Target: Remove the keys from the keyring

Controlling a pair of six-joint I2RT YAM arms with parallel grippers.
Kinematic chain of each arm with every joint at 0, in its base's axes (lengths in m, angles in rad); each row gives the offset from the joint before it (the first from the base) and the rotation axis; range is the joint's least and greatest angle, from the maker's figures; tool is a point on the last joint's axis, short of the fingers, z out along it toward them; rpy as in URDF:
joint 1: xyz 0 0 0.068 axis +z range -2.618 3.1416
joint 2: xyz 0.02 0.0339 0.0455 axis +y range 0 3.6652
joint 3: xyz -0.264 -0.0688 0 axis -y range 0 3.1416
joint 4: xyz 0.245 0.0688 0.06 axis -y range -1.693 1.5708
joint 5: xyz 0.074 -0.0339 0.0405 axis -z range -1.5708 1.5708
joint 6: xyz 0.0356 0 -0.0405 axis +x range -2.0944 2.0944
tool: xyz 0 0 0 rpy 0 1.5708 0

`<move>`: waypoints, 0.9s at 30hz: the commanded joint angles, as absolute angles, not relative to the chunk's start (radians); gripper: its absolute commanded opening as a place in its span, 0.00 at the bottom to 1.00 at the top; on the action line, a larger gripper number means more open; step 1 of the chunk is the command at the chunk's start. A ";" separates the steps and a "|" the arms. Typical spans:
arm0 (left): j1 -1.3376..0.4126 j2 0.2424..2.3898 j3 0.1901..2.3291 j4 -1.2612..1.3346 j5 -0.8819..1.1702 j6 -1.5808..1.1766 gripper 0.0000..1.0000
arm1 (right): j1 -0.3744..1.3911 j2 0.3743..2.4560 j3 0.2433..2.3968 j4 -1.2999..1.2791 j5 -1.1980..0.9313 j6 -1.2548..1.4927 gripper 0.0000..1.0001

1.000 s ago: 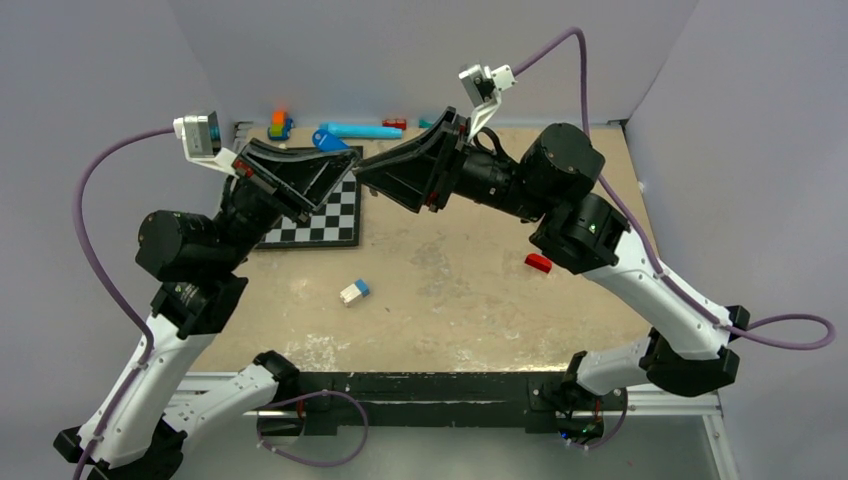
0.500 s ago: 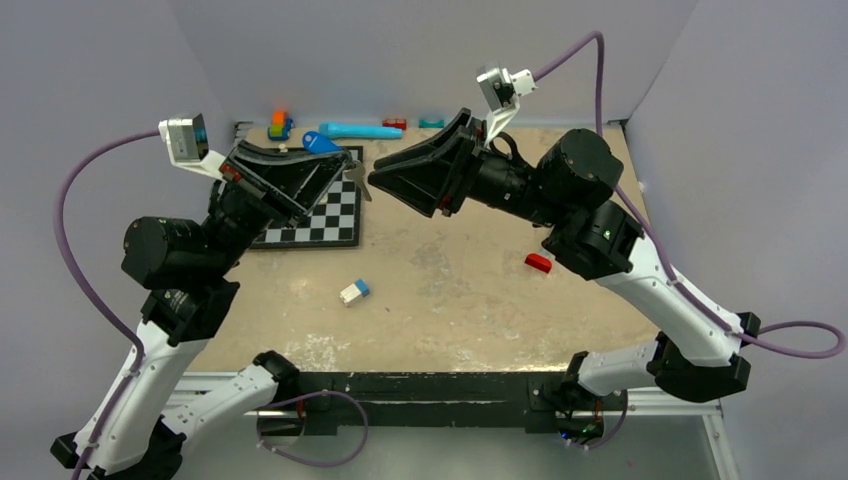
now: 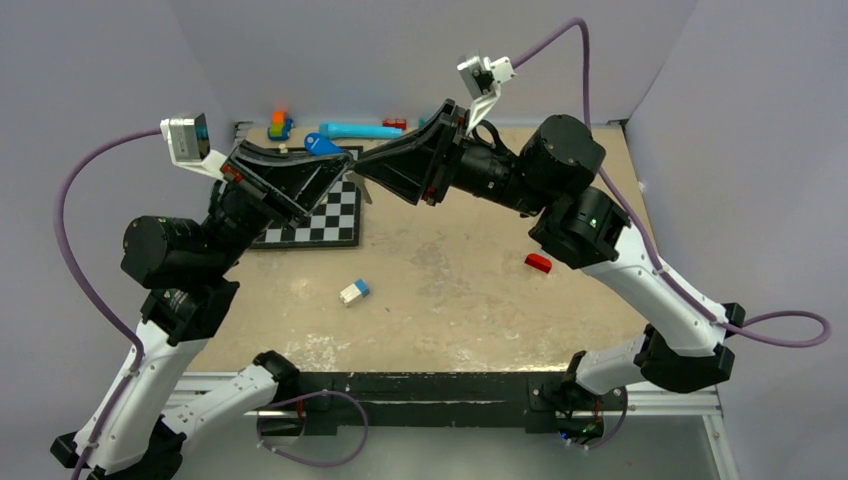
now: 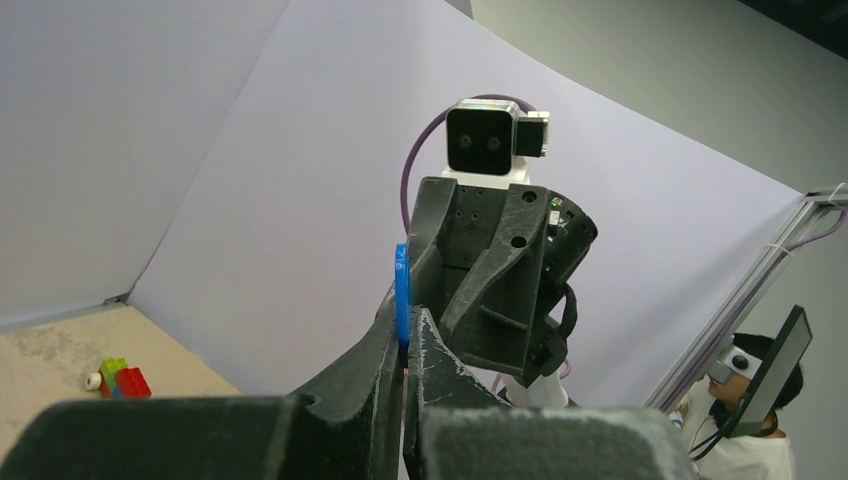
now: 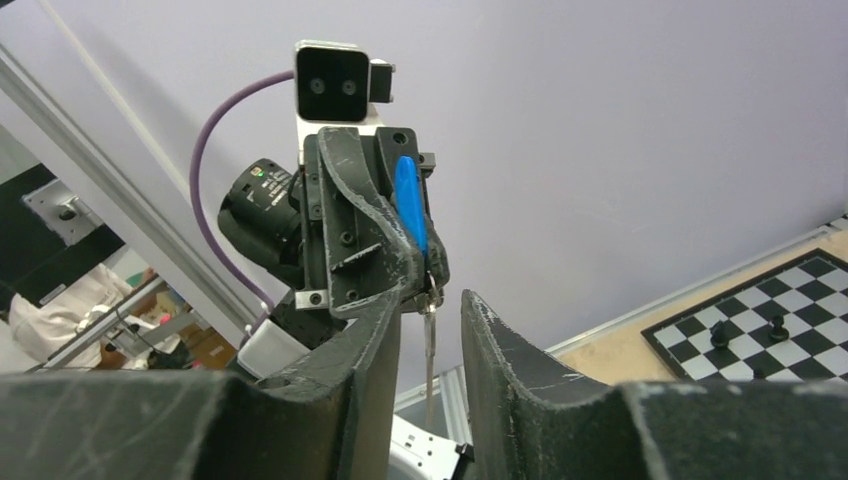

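Hanging under blue key (image 5: 409,205), silver key (image 5: 430,345) points down between right jaws.

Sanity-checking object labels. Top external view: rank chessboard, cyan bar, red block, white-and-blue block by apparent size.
1. chessboard, largest even though partly hidden
2. cyan bar
3. red block and white-and-blue block: look about equal, so not ranked against each other

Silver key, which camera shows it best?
Right wrist view: the silver key hangs full length below the blue key, between the fingers of the right tool. In the top view it's too small to see; the left wrist shows only the blue key's edge.
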State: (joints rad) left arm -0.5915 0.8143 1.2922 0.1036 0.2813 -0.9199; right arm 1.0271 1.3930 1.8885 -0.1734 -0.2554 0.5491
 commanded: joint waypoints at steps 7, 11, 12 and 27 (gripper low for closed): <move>-0.592 0.815 1.325 0.137 0.308 -0.907 0.00 | 1.027 1.408 1.921 -0.181 -0.273 0.542 0.10; -0.592 0.806 1.318 0.137 0.274 -0.914 0.00 | 1.028 1.395 1.888 -0.167 -0.273 0.550 0.05; -0.591 0.804 1.317 0.136 0.267 -0.916 0.00 | 1.027 1.389 1.877 -0.159 -0.273 0.553 0.05; -0.591 0.807 1.319 0.137 0.251 -0.916 0.00 | 1.028 1.355 1.821 -0.116 -0.282 0.568 0.12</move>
